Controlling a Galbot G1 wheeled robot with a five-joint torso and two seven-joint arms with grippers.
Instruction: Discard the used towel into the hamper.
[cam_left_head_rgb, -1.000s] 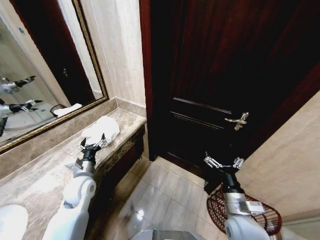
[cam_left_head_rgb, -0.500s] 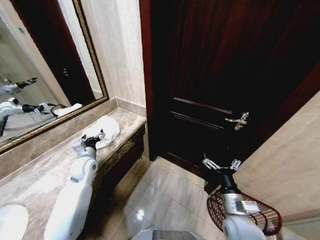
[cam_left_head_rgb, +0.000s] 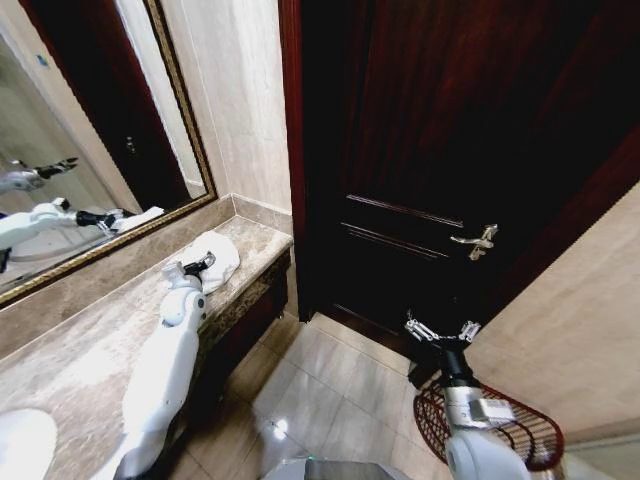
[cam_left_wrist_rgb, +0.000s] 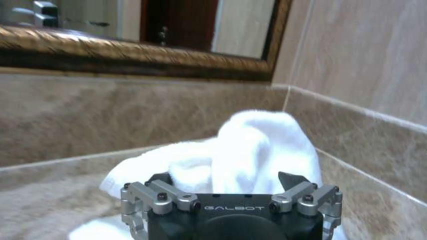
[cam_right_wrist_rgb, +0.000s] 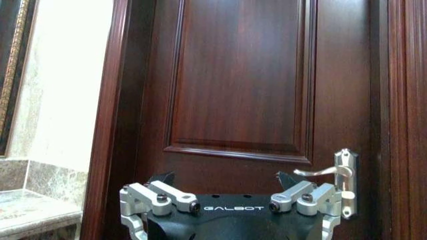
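The left gripper (cam_left_head_rgb: 200, 265), jaws spread, reaches the white towel (cam_left_head_rgb: 215, 258) at the counter's (cam_left_head_rgb: 80, 370) far end. The right gripper (cam_left_head_rgb: 437, 330) hangs open above the hamper (cam_left_head_rgb: 530, 440).

So the counter (cam_left_head_rgb: 90, 350) runs along the left wall under the mirror (cam_left_head_rgb: 70, 140), and the towel (cam_left_head_rgb: 215, 257) sits on its far end, right by the corner. The left claw (cam_left_head_rgb: 198, 266) is over the counter at the towel's near edge, spread wide open around it in the wrist view. The door (cam_left_head_rgb: 450, 150) is straight ahead, its handle (cam_left_head_rgb: 473, 242) on the right. The hamper (cam_left_head_rgb: 500, 425) stands on the floor at lower right, with the right claw (cam_left_head_rgb: 437, 331) open above its far rim, in front of the door.
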